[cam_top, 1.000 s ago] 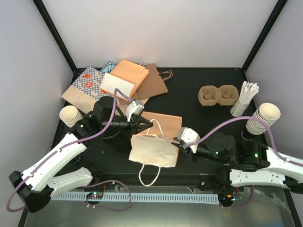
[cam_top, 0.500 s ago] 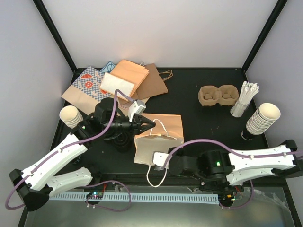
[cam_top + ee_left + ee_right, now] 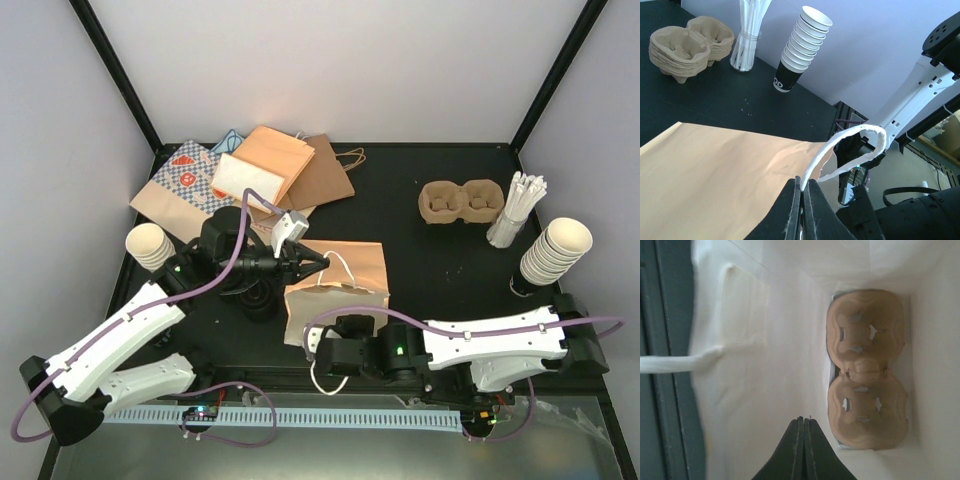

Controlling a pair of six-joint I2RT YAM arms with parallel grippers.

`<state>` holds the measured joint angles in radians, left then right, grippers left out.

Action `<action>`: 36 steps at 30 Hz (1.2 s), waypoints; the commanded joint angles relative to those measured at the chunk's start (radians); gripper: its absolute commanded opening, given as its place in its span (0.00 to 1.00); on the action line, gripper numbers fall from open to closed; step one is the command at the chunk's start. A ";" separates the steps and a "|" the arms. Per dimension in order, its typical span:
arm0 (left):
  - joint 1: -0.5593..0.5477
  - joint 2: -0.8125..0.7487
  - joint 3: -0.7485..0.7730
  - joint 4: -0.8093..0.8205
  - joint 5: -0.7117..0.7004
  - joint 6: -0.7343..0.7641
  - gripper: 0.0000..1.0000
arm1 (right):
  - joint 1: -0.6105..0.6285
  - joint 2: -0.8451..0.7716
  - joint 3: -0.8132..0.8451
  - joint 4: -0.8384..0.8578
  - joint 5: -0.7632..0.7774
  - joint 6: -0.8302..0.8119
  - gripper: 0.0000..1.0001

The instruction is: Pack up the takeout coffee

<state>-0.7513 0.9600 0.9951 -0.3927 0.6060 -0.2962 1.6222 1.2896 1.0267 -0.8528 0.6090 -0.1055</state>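
A paper bag (image 3: pixel 345 285) lies on its side mid-table, brown outside (image 3: pixel 715 170) and white inside (image 3: pixel 765 315). My left gripper (image 3: pixel 801 181) is shut on its white rope handle (image 3: pixel 860 132) and holds the upper side up (image 3: pixel 320 260). My right gripper (image 3: pixel 804 418) is inside the bag's mouth, shut and holding nothing. Its wrist (image 3: pixel 350 355) sits at the bag's near end. A brown pulp two-cup carrier (image 3: pixel 867 370) rests at the bag's far end, ahead and right of the right fingertips. No lidded cup is in view.
A stack of pulp carriers (image 3: pixel 460 202) and a jar of straws (image 3: pixel 517 208) stand at the back right. One pile of lidless cups (image 3: pixel 555 250) is at the right edge, another (image 3: pixel 148 245) at the left. Flat paper bags (image 3: pixel 250 175) lie at the back left.
My right arm has swung left across the front, shut its gripper and pushed into the bag's mouth. The left gripper kept the handle and still holds the bag's upper side up.
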 commanded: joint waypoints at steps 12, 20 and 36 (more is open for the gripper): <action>-0.015 0.006 0.058 0.011 -0.011 -0.001 0.02 | -0.143 0.045 -0.013 -0.032 0.038 0.022 0.01; -0.017 0.008 0.062 0.004 -0.011 0.002 0.02 | -0.179 0.010 -0.043 -0.025 0.044 0.013 0.01; -0.019 0.006 0.071 0.007 -0.014 0.000 0.02 | -0.230 -0.005 -0.017 0.016 -0.009 -0.053 0.01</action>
<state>-0.7635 0.9642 1.0126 -0.3954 0.6018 -0.2962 1.4097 1.2949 0.9886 -0.8551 0.6109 -0.1303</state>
